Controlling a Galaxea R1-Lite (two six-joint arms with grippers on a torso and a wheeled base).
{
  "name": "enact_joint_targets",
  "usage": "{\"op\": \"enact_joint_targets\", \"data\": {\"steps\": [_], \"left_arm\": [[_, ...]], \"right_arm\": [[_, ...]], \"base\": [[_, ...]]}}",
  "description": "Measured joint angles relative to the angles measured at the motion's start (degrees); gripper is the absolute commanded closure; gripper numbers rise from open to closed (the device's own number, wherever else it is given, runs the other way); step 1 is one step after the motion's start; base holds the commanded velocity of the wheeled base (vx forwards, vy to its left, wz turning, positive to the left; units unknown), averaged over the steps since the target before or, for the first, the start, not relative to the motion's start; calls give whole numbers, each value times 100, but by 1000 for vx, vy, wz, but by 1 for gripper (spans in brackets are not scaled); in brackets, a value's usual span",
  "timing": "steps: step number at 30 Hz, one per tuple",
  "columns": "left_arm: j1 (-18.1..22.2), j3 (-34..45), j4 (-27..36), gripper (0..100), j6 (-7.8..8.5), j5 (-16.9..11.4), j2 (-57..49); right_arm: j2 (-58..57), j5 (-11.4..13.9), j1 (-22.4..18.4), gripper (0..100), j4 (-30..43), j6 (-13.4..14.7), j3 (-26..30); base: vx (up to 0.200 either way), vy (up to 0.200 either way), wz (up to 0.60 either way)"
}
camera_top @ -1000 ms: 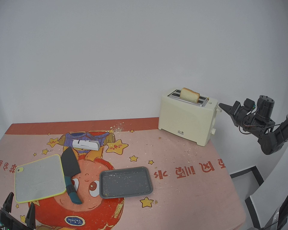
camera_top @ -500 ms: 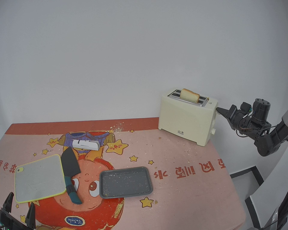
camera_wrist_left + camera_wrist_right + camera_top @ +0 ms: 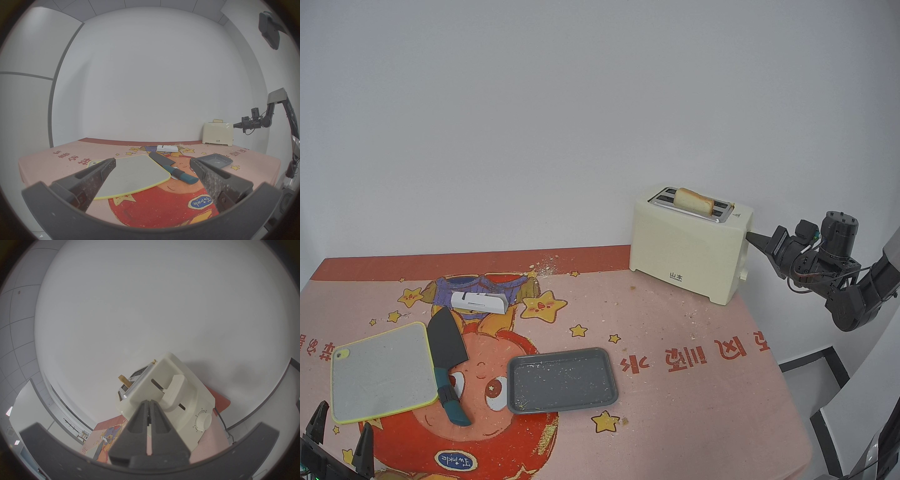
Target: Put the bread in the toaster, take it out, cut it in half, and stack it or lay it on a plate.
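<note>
Now the right gripper (image 3: 751,237) has its two dark fingers pressed tight together, and there is nothing between them. Its tip touches the right end of the cream plastic toaster (image 3: 681,250), high up, right by the cream push-down lever (image 3: 175,389) on that end.

The light brown slice of bread (image 3: 694,200) sits in a slot on top of the toaster. Its top part sticks out. The bread is up and to the left of the right gripper and does not touch it. The top corner of the toaster is between them.

The toaster stands at the far right of the pink table cloth with a cartoon picture (image 3: 687,387).

Well apart from the toaster, near the middle front of the table, lies the dark grey flat tray (image 3: 562,380) with crumbs in it. Left of the tray lies the knife with a black blade and a teal handle (image 3: 447,356). The knife is right beside the grey square cutting board with a yellow-green rim (image 3: 381,372). A small white block (image 3: 478,302) lies behind the knife.

The left gripper (image 3: 339,437) is low at the near left corner of the table, just in front of the cutting board. Its two fingers are spread wide and hold nothing.
</note>
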Motion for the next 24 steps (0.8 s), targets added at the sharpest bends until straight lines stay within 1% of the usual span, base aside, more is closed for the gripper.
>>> {"op": "enact_joint_targets", "data": {"steps": [24], "left_arm": [[0,0,0,0,1,0,0]], "right_arm": [[407,-33,49,100,-60,-13,0]], "base": [[0,0,0]]}}
